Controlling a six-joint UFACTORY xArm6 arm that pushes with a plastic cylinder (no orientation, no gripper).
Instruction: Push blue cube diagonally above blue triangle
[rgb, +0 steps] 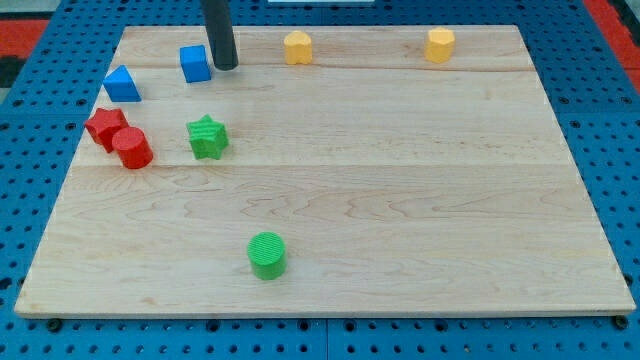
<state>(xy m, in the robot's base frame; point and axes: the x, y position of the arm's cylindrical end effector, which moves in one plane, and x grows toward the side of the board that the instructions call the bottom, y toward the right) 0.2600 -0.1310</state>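
Observation:
The blue cube (195, 63) sits near the top left of the wooden board (400, 200). The blue triangle (121, 84) lies to its lower left, a short gap apart. My tip (226, 66) stands right beside the cube's right side, touching or nearly touching it. The rod rises from there out of the view's top.
A red star-like block (105, 126) and a red cylinder (132, 148) sit together at the left edge. A green star (207, 137) lies right of them. A green cylinder (267, 254) is near the bottom. Two yellow blocks (297, 47) (439, 45) sit along the top.

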